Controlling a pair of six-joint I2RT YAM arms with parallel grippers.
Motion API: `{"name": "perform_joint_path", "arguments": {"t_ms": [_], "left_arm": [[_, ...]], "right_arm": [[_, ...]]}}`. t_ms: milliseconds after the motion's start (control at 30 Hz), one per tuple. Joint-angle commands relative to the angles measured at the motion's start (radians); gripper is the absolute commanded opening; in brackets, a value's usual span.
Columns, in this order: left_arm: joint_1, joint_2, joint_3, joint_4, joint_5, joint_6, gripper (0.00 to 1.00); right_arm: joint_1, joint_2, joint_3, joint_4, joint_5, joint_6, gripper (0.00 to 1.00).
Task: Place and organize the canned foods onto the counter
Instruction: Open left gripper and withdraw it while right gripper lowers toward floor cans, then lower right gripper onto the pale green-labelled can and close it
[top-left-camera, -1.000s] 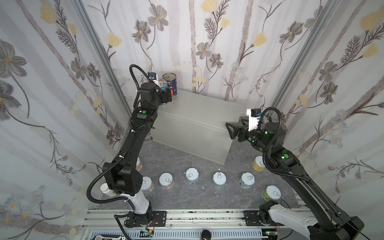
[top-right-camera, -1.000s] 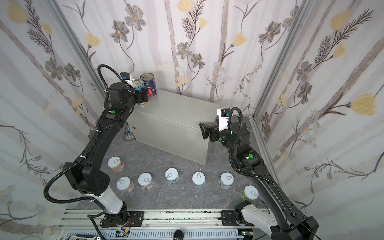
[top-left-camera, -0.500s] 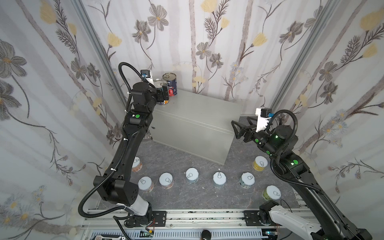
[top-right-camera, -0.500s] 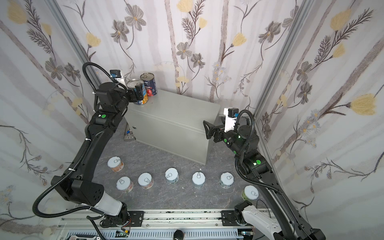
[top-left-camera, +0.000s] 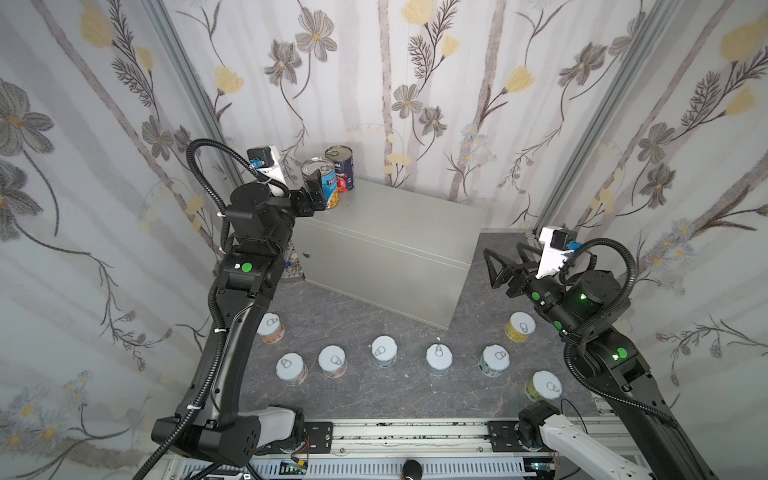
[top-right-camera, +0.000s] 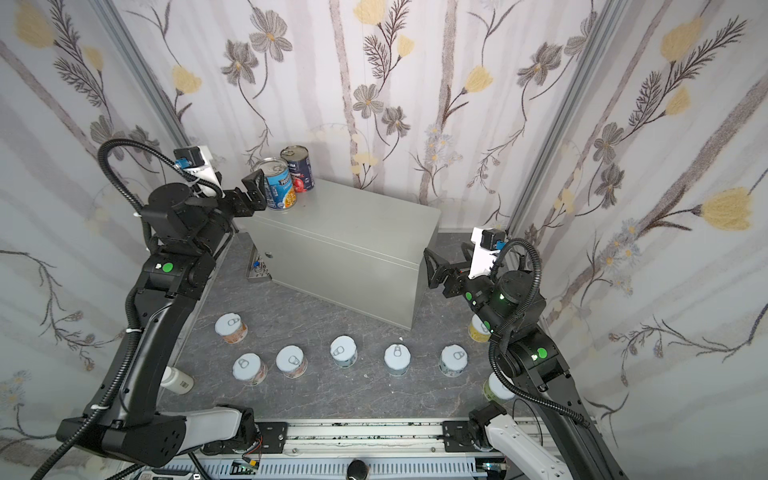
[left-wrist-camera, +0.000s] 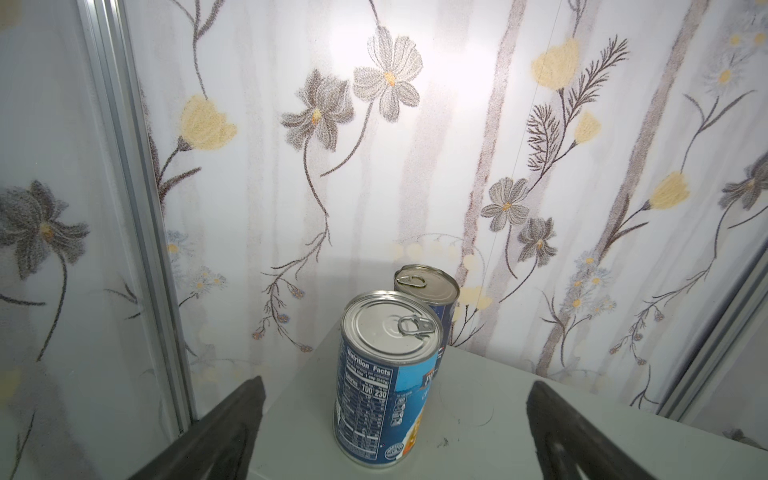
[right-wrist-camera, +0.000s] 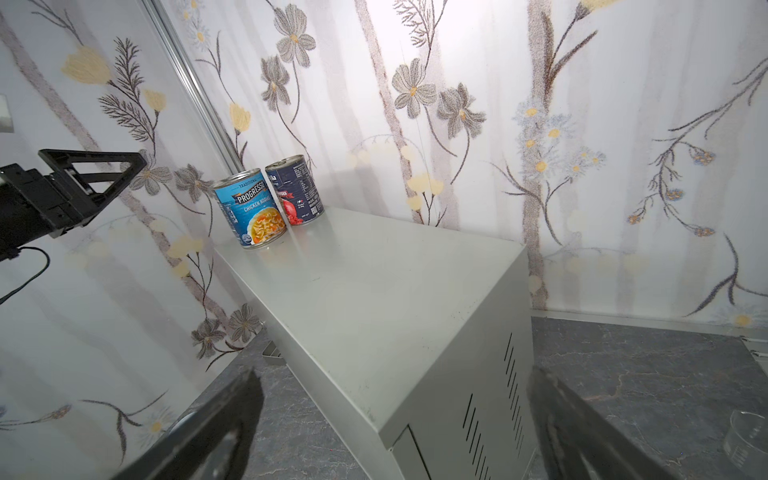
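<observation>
Two tall cans stand upright at the far left corner of the grey counter: a blue-label can and, behind it, a navy-red can. My left gripper is open, its fingers wide on either side of the blue can and not touching it. My right gripper hangs open and empty off the counter's right end. Several short pull-tab cans stand on the dark floor in front.
A white bottle lies on the floor beside the left arm's base. A small metal tray sits against the counter's left end. A clear glass beaker stands on the floor at the right. Floral walls close in on three sides, and a rail runs along the front.
My left gripper has let go of the blue can, opened fully and drawn back to the left. My right arm has pulled back to the right, away from the counter.
</observation>
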Motion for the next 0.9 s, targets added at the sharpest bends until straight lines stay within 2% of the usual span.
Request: {"name": "perform_joint_path", "arguments": {"t_ms": [0, 400, 533, 667, 867], "left_arm": [[-0.004, -0.073, -0.059, -0.015, 0.025, -0.043, 1.00], [-0.077, -0.282, -0.355, -0.110, 0.061, -0.062, 1.00], [-0.142, -0.332, -0.474, -0.118, 0.061, -0.081, 1.00], [-0.220, -0.355, -0.576, -0.118, 0.016, -0.097, 1.00], [-0.345, -0.357, -0.677, -0.104, -0.062, -0.151, 1.00]], "right_arm": [[0.001, -0.030, -0.018, -0.042, 0.032, 0.032, 1.00], [0.001, -0.185, -0.175, -0.137, 0.120, 0.117, 1.00], [0.001, -0.243, -0.244, -0.182, 0.127, 0.141, 1.00], [0.002, -0.291, -0.325, -0.193, 0.098, 0.200, 1.00], [0.000, -0.345, -0.468, -0.244, 0.216, 0.333, 1.00]]}}
